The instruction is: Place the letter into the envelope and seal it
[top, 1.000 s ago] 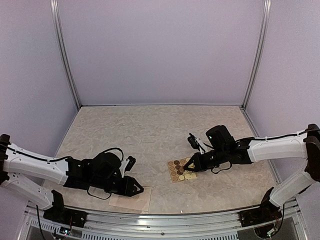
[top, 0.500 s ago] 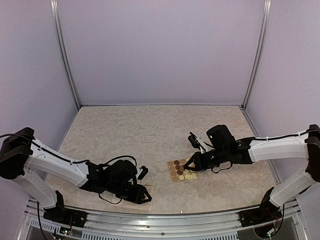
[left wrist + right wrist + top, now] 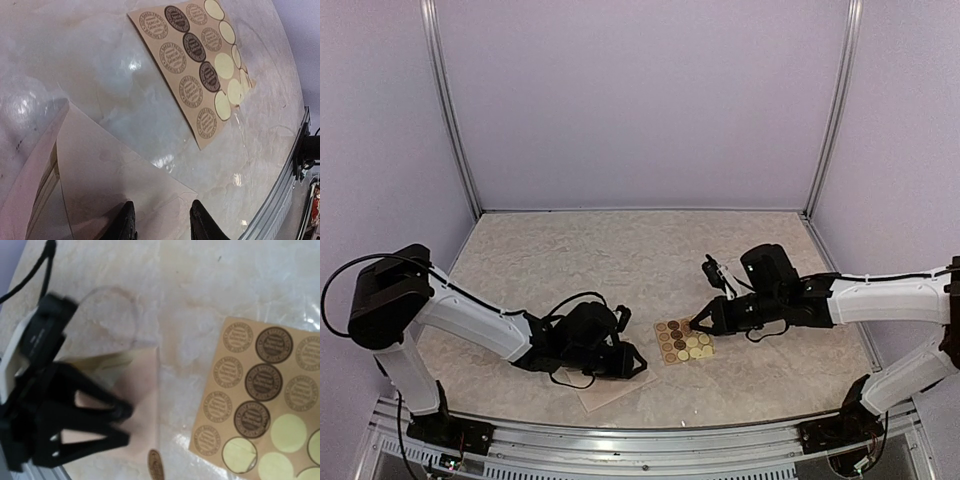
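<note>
Fingers apart atop the envelope (image 3: 603, 388), the left gripper (image 3: 636, 367) has dragged it rightward to just beside the sticker sheet (image 3: 684, 341), where the right gripper (image 3: 698, 326), its grip impossible to read, hovers, likely bringing sealing within reach.

Overhead looks down from behind; close wrist views share sticker card (image 3: 195, 70), perhaps envelope (image 3: 115, 175).

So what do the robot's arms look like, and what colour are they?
Both arms are long white tubes with chunky black joints. The left arm and right arm each end in a black gripper with two pointed fingers: the left gripper and the right gripper. Thin black cables loop along them.
</note>
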{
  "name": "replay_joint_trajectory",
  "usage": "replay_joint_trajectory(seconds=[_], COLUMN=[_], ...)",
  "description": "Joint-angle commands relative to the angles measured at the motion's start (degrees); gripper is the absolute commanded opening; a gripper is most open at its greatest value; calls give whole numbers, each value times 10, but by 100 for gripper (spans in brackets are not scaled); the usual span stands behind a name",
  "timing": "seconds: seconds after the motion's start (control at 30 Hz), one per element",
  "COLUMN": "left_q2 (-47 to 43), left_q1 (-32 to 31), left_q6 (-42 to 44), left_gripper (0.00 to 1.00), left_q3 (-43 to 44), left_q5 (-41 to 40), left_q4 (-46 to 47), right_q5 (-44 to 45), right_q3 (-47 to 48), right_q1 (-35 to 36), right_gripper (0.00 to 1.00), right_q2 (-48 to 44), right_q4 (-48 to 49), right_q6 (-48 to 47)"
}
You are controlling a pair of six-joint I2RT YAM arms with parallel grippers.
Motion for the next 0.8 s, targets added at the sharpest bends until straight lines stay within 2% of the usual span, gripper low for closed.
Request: replay_joint_trajectory(seconds=[0.0,0.13,0.37,0.5,0.6,0.77], left_q2=[30,0,-168,-241,-271,-282], left_q1=[14,14,10,51,94,126], left_q6=[-1,8,31,31,29,39], left_gripper=[35,37,39,39,35,28], left_q3=[48,70,40,-11,-56,-92], left_q5=[-28,-20,-26,-56,-41,-28], left_q4=[24,20,-87,-162,-172,-168], right_q5=[17,19,22,5,0,-2], right_q3=[-2,-6,-4,2,12,25], right_q1=[8,8,7,9,17,31], right_gripper=[0,0,0,0,0,0], right_q2=[-25,-35,-38,-28,-16,8], right_q4=[-10,-10,-6,7,8,17], right_q6=[13,18,19,19,17,21])
